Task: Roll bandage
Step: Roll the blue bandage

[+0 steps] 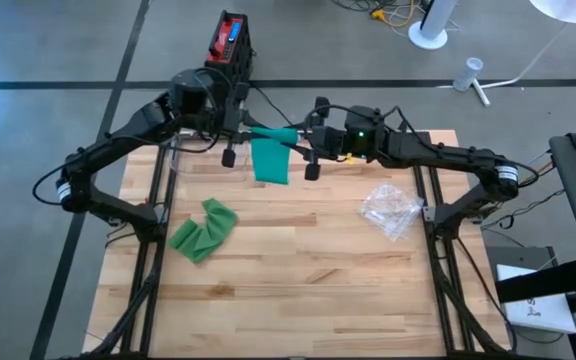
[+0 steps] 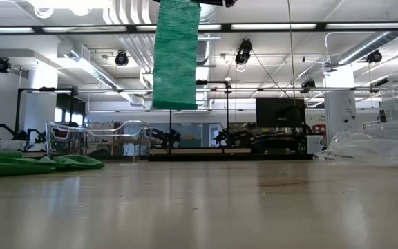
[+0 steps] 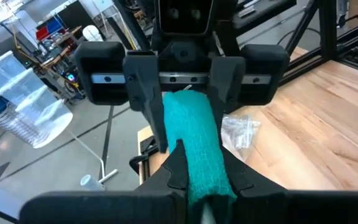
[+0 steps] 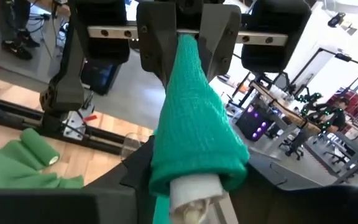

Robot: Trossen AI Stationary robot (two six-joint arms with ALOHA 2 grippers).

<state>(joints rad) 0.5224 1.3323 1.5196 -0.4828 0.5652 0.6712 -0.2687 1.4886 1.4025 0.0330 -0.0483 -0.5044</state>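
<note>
Two arms meet head-on over the far edge of the wooden table [image 1: 298, 270], and one teal bandage [image 1: 271, 158] is strung between them. The left gripper [image 1: 236, 140] has its jaws pressed together on one end of the bandage; in the left wrist view its two dark fingers [image 3: 176, 168] pinch the teal cloth right at the tips. The right gripper [image 1: 306, 150] faces it from the other side, with the bandage's rolled end and its white core [image 4: 194, 193] sitting between its own fingers; whether those jaws are clamped or just cradling it, I cannot tell. From the roll a flat tail of bandage hangs straight down, clear of the tabletop in the low view [image 2: 176, 55]. Count two bandages in all: the second, a lighter green one [image 1: 204, 229], lies loose and crumpled on the table's left side. One crinkled clear plastic wrapper [image 1: 392, 209] rests on the right side.
</note>
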